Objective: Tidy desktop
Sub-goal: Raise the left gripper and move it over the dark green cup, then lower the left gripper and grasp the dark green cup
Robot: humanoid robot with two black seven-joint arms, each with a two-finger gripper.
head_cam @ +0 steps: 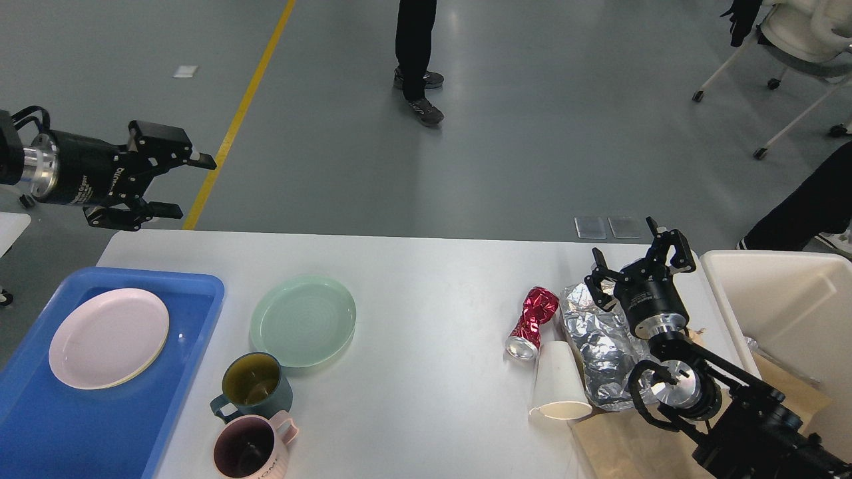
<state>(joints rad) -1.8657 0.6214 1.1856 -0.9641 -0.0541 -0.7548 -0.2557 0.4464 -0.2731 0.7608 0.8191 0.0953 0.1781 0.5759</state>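
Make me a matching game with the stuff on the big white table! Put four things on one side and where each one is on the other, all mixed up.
Things:
1. round pink plate
2. round pale green plate
3. crushed red metal can
4. white paper cup

Places or states:
A. lying on its side just in front of the can, open end toward the robot
B. lying beside the crumpled silver foil
C. inside the blue plastic tray
D. flat on the white desktop, behind the dark green mug

Pairs: 1-C, 2-D, 3-B, 4-A

two plates (108,337) (303,320), two mugs (253,381) (249,447). one crushed red can (534,321), one paper cup (559,384), one foil sheet (599,339). one blue tray (100,426), one cream bin (785,313).
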